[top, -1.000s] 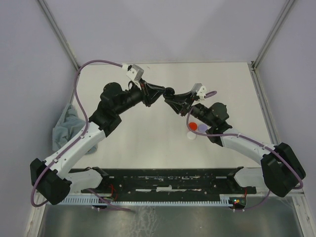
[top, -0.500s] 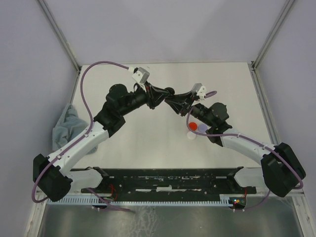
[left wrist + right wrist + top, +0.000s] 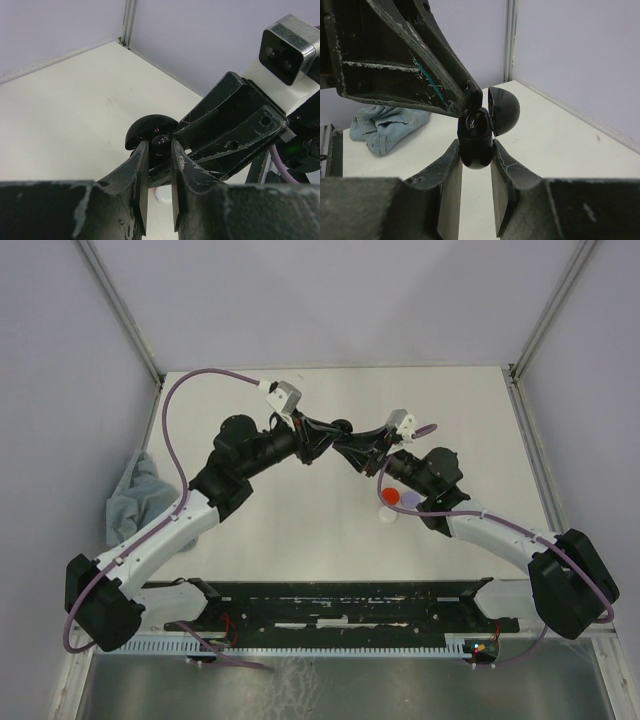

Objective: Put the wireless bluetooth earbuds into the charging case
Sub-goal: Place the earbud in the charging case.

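A cloth (image 3: 130, 495) lies far left of the left gripper (image 3: 157, 146). This gripper reaches right and pinches a black earbud (image 3: 161, 141) at the mouth of the open black case (image 3: 476, 145). Whether it sits inside, I cannot tell. The right gripper (image 3: 475, 148), reaching left, clamps this case. A red case (image 3: 392, 497) and a white case (image 3: 388, 516) lie under its wrist.
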You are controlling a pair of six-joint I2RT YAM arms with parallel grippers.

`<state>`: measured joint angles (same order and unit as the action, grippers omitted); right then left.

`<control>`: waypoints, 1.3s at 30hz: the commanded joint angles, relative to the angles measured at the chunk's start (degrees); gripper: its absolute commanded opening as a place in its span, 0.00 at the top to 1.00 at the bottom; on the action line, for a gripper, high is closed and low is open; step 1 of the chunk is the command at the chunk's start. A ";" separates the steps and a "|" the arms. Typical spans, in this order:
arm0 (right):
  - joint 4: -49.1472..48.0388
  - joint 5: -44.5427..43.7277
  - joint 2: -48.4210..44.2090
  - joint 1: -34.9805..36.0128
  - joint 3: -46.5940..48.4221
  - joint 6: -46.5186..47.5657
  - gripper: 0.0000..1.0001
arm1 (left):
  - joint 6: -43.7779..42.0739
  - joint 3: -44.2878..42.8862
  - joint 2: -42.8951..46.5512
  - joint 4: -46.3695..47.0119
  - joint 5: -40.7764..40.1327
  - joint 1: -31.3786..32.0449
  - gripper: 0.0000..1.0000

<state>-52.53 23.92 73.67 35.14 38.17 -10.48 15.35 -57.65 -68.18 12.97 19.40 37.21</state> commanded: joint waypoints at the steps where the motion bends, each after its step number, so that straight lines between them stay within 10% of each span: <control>1: -5.00 -0.10 -1.85 0.24 1.70 -0.33 0.97 | -1.69 1.76 1.98 -0.69 1.26 0.67 0.72; 39: -1.67 -1.07 -5.29 0.27 -0.02 0.26 0.97 | 0.24 -1.35 6.44 -9.26 -8.13 0.01 0.34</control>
<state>-51.81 23.29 70.17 35.24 37.58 -10.41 14.76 -56.10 -61.89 2.81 10.83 37.60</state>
